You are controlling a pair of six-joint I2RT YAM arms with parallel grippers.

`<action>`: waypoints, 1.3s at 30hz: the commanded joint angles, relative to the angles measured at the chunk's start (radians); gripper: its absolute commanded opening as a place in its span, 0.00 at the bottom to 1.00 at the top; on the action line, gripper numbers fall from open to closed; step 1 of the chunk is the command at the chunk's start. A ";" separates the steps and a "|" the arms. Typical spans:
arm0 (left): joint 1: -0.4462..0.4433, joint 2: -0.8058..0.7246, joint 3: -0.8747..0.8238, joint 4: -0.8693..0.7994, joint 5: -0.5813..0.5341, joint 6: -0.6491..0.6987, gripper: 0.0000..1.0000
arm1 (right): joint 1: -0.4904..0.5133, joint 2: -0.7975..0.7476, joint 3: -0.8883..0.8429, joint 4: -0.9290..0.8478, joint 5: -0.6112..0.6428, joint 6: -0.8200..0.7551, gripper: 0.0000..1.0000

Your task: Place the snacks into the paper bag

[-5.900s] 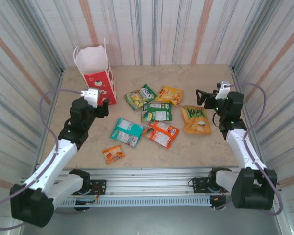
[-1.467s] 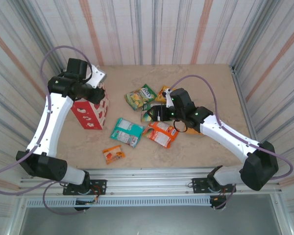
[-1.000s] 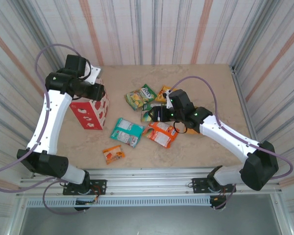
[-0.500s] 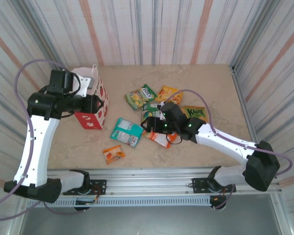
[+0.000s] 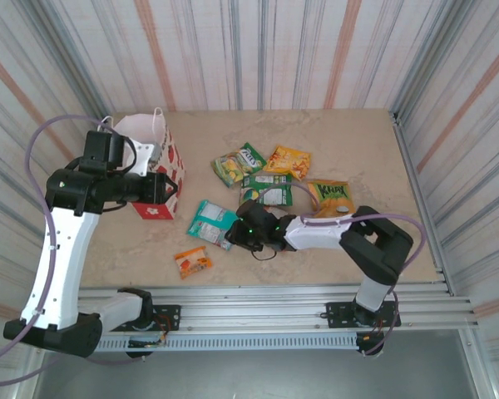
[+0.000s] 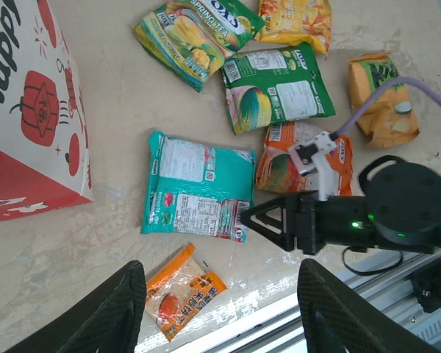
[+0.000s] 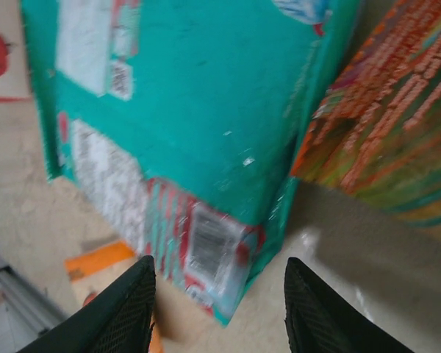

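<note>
The paper bag (image 5: 168,163), red with a white rim, stands at the table's left, and its printed side (image 6: 29,110) shows in the left wrist view. My left gripper (image 5: 166,189) hangs open beside it (image 6: 220,323), holding nothing. Snacks lie mid-table: a teal packet (image 5: 214,221) (image 6: 195,187), a small orange one (image 5: 192,261) (image 6: 184,290), a dark green one (image 5: 266,189) and an orange-red one (image 6: 279,158). My right gripper (image 5: 244,233) (image 7: 219,312) is low on the table, open. The teal packet's (image 7: 191,110) near corner lies between its fingers.
A yellow-green packet (image 5: 239,164), an orange one (image 5: 287,158) and a larger orange one (image 5: 333,198) lie further back and right. The right arm's cable loops over them. The metal rail (image 5: 258,295) runs along the near edge, and striped walls close in the table.
My right gripper slid left and down from the dark green packet to the teal packet's corner, its jaws narrowing. The left arm drew back off the bag, whose open top now shows.
</note>
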 commanded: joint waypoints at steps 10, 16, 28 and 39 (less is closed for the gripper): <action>0.001 -0.007 -0.015 0.005 0.048 -0.006 0.57 | 0.000 0.084 0.048 0.052 0.108 0.043 0.40; 0.001 -0.002 0.003 -0.003 0.082 0.021 0.55 | -0.017 0.093 0.044 0.096 0.104 -0.029 0.19; -0.053 -0.060 -0.033 0.028 0.236 0.259 0.54 | -0.016 -0.142 0.031 -0.005 0.077 -0.537 0.00; -0.103 -0.155 -0.183 0.138 0.395 0.510 0.53 | -0.129 -0.391 0.118 -0.338 -0.179 -1.118 0.00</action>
